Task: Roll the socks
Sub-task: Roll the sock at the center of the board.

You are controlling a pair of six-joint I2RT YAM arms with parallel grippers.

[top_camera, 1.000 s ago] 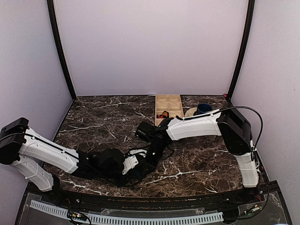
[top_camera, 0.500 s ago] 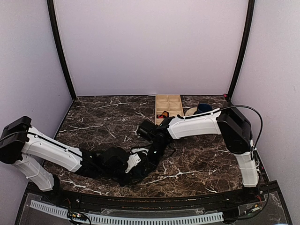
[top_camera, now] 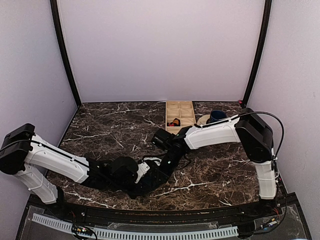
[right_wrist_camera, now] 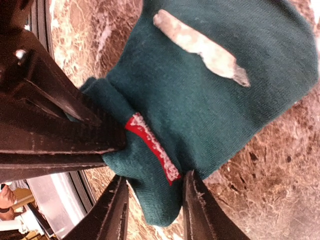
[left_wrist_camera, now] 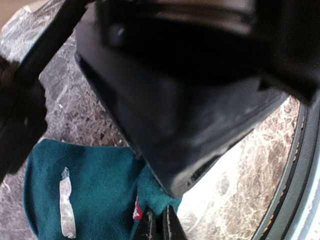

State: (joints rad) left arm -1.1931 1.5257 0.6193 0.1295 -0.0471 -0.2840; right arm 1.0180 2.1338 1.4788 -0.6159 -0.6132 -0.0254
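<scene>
A dark teal sock (left_wrist_camera: 85,200) (right_wrist_camera: 230,95) lies flat on the marble, with a small red tag (right_wrist_camera: 152,146) and a whitish strip (right_wrist_camera: 200,47) on it. My left gripper (left_wrist_camera: 159,227) is shut, pinching the sock's edge beside the red tag; its dark fingers (right_wrist_camera: 65,137) reach in from the left of the right wrist view. My right gripper (right_wrist_camera: 156,176) is open and straddles the same folded corner, one finger against the fabric, the other just off it. From above, both grippers (top_camera: 152,172) (top_camera: 168,159) meet near the front middle and cover the sock.
A wooden compartment tray (top_camera: 180,105) stands at the back, with a small red and black thing (top_camera: 173,122) in one cell. A dark blue mug (top_camera: 217,115) sits to its right. The table's front rim (top_camera: 160,209) is close in front of the grippers.
My left gripper has shut on the sock's edge and slid a little right. My right gripper's fingers have spread apart, and its wrist has drawn slightly back and right.
</scene>
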